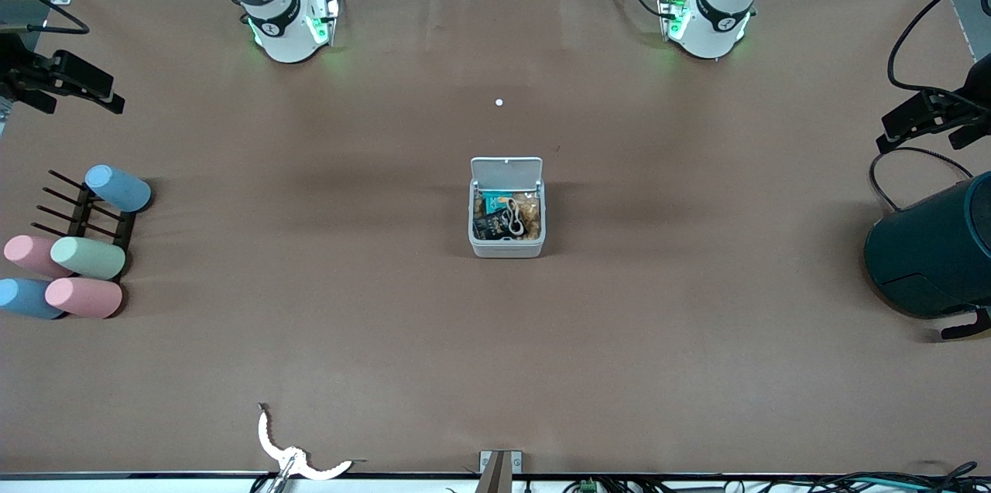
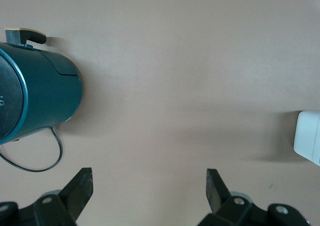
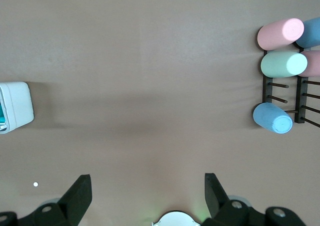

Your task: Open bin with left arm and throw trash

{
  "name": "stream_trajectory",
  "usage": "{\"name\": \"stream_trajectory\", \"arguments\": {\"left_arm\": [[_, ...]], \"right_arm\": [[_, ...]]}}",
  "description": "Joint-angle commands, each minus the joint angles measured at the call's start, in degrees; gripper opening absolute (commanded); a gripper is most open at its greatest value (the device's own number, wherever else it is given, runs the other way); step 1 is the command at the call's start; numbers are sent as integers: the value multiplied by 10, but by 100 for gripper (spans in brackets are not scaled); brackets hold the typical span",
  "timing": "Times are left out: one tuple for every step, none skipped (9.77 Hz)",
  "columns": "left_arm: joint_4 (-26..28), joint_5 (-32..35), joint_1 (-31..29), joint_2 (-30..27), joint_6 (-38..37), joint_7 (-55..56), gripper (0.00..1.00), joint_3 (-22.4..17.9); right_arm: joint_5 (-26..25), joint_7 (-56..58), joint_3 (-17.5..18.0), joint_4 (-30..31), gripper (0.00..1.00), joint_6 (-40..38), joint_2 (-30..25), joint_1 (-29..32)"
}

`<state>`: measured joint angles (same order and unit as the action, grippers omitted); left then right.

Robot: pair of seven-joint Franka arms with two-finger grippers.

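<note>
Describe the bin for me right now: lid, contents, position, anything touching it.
The bin is a small light-grey square box with rounded corners, upright at mid-table. Its white hinged lid is flipped open toward the robots' bases. Inside lie a black wrapper, a white rubber band, a teal packet and brownish scraps. Neither gripper touches it; only the table does.

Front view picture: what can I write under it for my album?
Open bin with trash inside at mid-table, pastel cups toward the right arm's end, teal cylinder toward the left arm's.
</note>
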<state>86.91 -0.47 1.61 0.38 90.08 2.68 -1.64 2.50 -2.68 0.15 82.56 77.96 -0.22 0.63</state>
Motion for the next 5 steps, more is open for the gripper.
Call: {"name": "stream_trajectory", "arguments": {"left_arm": [[-8,3,0,1,-4,4,100,1],[-8,10,0,1,-4,3,100,1],[-8,10,-1,1,-4,0,100,1],[-8,10,0,1,-4,0,100,1],[-8,10,1,2,-4,-1,100,1]], "right_arm": [[-22,9,3,9,99,22,-3,7],[-22,9,3,9,99,33,-3,9],[-21,8,1,10,99,34,-2,9],[-20,9,0,12,99,29,-3,14],[-20,8,0,13,99,27,-3,14]]}}
